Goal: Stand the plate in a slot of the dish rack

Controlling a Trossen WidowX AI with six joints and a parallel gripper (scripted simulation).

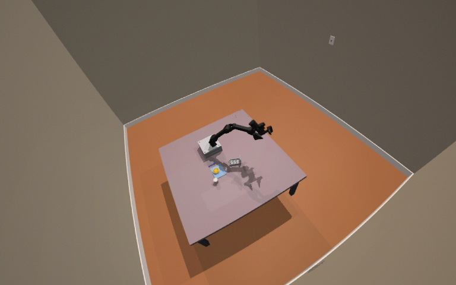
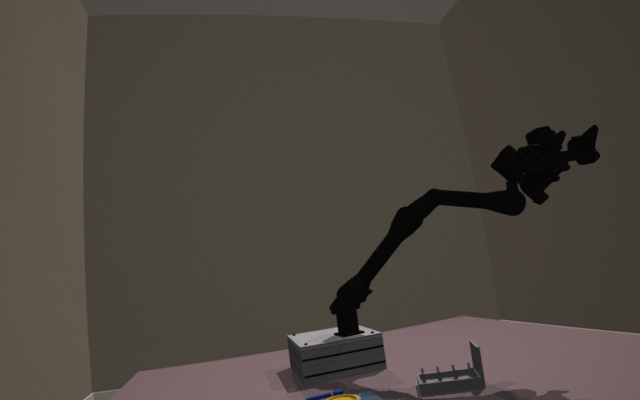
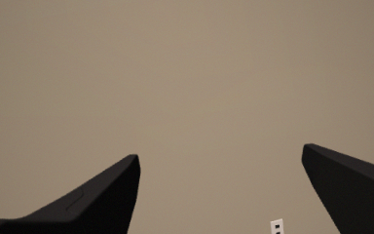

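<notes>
A yellow plate lies flat on a light blue square; only its upper part shows at the bottom edge of the exterior view. The grey dish rack stands on the table beside it, with short upright pegs and a taller upright piece at one end. No plate stands in the rack. My gripper is open and empty, raised high above the table and well away from plate and rack. The wrist view shows only wall between the fingers.
The light blue square lies on the pink table. A dark blue object lies beside it. A small white cup-like object stands on the plate's other side. The arm's grey base box stands behind them.
</notes>
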